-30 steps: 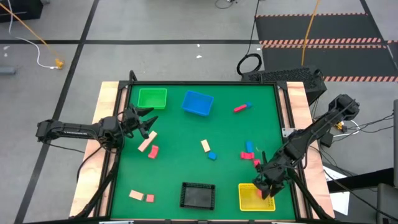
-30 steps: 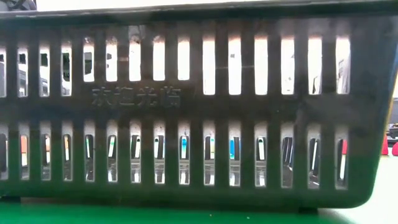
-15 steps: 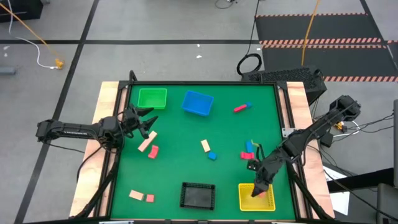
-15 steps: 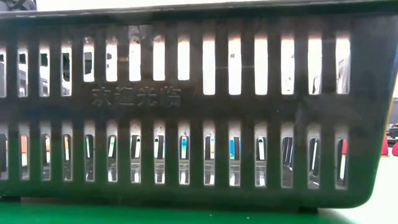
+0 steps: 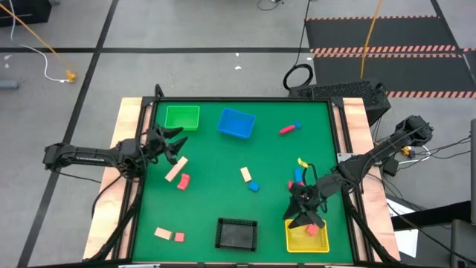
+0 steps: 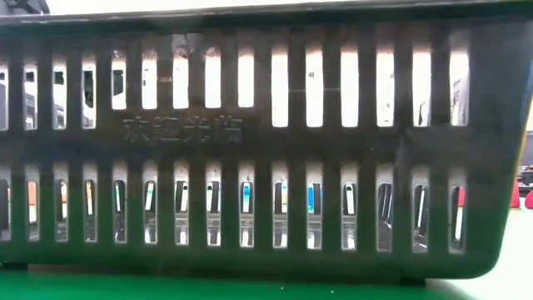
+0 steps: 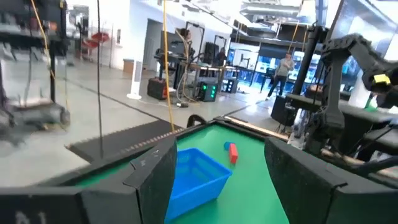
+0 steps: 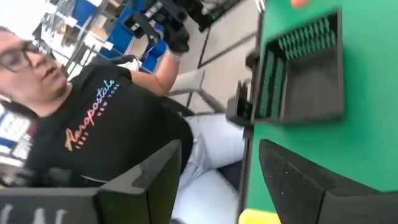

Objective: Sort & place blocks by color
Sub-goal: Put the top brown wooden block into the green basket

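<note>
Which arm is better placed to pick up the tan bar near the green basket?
Left. The left hand hovers open well above the tan bar, while the right hand is across the table at the yellow basket.

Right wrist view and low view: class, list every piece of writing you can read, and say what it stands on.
"Aeropostale", with smaller letters beneath that look like "NEW YORK": on the person's black T-shirt.
Raised characters on the black basket wall: moulded script, not clear enough to read.
No other readable text.
</note>
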{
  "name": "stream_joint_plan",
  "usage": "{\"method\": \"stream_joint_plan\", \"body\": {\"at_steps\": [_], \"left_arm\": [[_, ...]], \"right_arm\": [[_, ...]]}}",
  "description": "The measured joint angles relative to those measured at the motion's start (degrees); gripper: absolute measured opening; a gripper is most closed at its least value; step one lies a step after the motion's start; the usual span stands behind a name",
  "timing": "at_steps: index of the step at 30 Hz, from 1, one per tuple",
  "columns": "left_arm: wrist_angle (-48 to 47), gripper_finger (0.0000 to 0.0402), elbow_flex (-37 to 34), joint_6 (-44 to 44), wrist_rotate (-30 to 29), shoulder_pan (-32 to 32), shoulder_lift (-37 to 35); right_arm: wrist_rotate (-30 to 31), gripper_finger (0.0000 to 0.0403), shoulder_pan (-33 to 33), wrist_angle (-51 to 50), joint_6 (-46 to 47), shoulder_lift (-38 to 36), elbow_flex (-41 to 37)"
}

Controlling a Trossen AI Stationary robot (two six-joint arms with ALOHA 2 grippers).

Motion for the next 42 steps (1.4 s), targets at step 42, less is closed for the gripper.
{"method": "stream_joint_plan", "body": {"at_steps": [42], "left_arm": [[-22.5,0.0243,18.9,-17.6,1.3,1.9,22.8]], "right_arm": [[29.3,0.0206,-16.2,7.7,-29.8,0.0,0.0]]}}
